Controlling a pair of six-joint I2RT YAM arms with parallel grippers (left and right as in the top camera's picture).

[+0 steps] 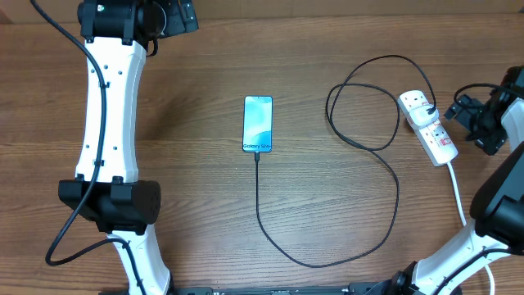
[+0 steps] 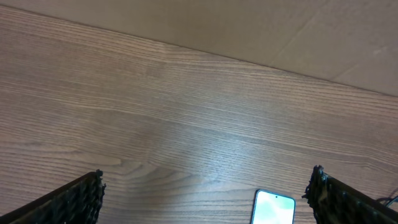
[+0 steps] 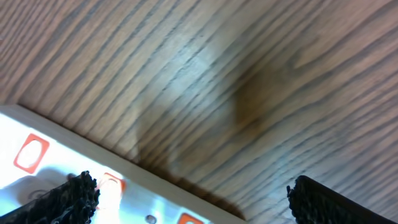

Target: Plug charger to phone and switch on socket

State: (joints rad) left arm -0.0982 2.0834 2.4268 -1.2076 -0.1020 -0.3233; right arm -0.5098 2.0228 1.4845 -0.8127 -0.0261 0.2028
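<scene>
The phone (image 1: 257,124) lies flat in the middle of the worktop (image 1: 188,205), screen up. The charger (image 1: 258,197) is a thin black cable. One end touches the bottom edge of the phone, so it looks plugged in already. From there it runs down and swings round in big loops toward the right. Its other end sits on the socket (image 1: 428,124) at the right of the frame. The loops lie loose and flat, so nothing tugs on the phone.

The left arm (image 1: 110,123) reaches up to the upper left, well apart from everything. The left jaws are wide open and hold nothing. I think they are there to keep out of the way.

The right arm (image 1: 499,197) is at the right edge. The right jaws are just beside the socket, wide open, and hold nothing. In the right wrist view, the white socket and its red switches (image 3: 31,152) show in the lower left, close to the jaws. I think the job left is to press the switch beside the cable's end. I cannot tell if any switch is on.
</scene>
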